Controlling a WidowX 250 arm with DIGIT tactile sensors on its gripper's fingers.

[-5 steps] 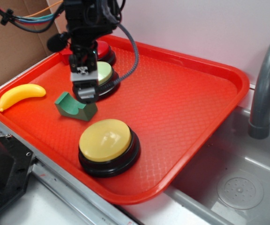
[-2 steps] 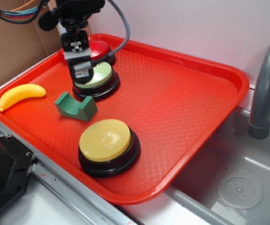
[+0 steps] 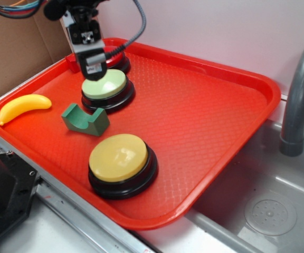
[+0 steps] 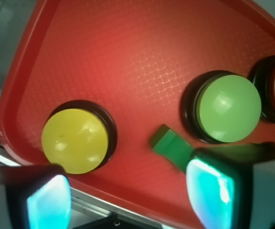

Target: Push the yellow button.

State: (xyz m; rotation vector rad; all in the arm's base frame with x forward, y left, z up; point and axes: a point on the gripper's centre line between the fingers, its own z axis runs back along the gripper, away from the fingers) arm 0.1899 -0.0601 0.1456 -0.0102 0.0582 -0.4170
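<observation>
The yellow button (image 3: 119, 156), a domed yellow top on a black base, sits near the front edge of the red tray (image 3: 205, 105). It also shows at the left of the wrist view (image 4: 74, 139). My gripper (image 3: 95, 71) hangs raised at the tray's back left, above the far edge of the pale green button (image 3: 104, 84), well away from the yellow button. In the wrist view the gripper (image 4: 128, 198) is open and empty, its jaws wide apart.
A green arch block (image 3: 83, 119) lies between the two buttons. A red button (image 3: 117, 57) is behind the gripper. A toy banana (image 3: 22, 107) lies at the tray's left edge. A sink (image 3: 268, 211) and grey faucet (image 3: 300, 95) are to the right.
The gripper has risen and moved back and to the left, uncovering the pale green button. Nothing on the tray has moved.
</observation>
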